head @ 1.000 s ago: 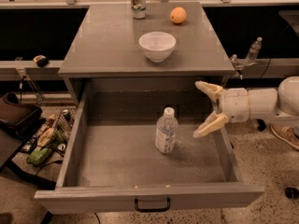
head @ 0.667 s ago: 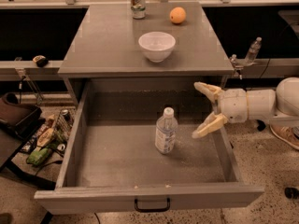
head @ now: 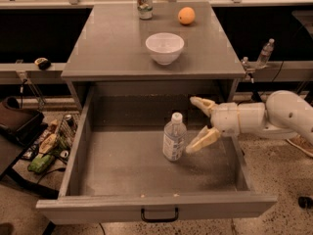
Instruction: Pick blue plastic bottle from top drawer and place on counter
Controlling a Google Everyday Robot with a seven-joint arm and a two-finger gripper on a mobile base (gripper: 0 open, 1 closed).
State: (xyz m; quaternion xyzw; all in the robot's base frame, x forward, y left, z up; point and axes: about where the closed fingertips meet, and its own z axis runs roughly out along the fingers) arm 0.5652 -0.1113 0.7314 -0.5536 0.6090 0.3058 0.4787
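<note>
The blue plastic bottle (head: 174, 137), clear with a white cap and pale label, stands upright on the floor of the open top drawer (head: 73, 165), near its middle. My gripper (head: 197, 125) reaches in from the right at bottle height. Its cream fingers (head: 202, 140) are spread wide, one above and one below. The lower fingertip is just right of the bottle and looks close to touching it. The gripper is open and empty. The counter (head: 112, 43) is the flat grey top behind the drawer.
On the counter stand a white bowl (head: 165, 47), an orange (head: 186, 15) and a green-and-silver can (head: 144, 3). A tiny clear bottle (head: 264, 52) stands on the ledge at the right. A bag and clutter (head: 41, 148) lie on the floor at the left.
My gripper has moved left, closer to the bottle, with its fingers still spread. The bottle has not moved.
</note>
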